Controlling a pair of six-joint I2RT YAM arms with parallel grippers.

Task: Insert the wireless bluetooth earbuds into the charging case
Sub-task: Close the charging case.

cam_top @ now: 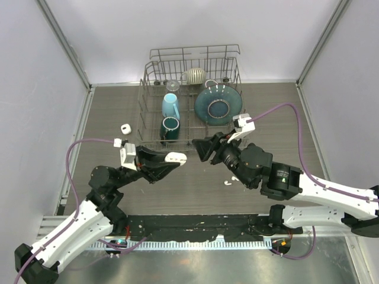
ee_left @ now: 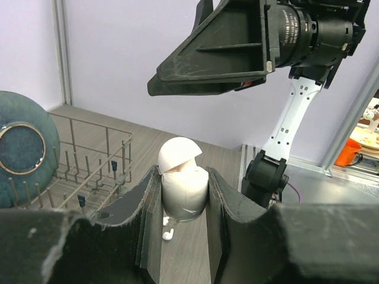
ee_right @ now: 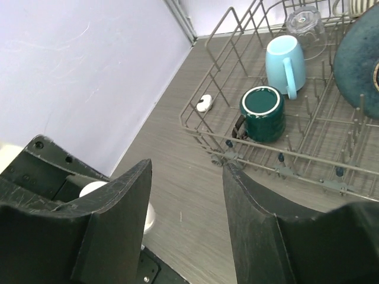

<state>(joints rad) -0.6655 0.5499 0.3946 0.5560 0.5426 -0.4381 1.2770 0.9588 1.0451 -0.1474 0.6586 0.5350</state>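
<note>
Tiny white plastic earbuds (cam_top: 228, 183) loose on the grey wood-grain tabletop (cam_top: 106, 109); white rounded charging case (cam_top: 177, 157) held at frame centre.
Left claw (cam_top: 172, 160) grips the case, lid open; right claw (cam_top: 200, 151) faces it, jaws apart and empty. Two earbuds lie below-right of the right claw in the top view, beside that arm's wrist, so the right arm is nearer; their long axis is too small to tell.
</note>
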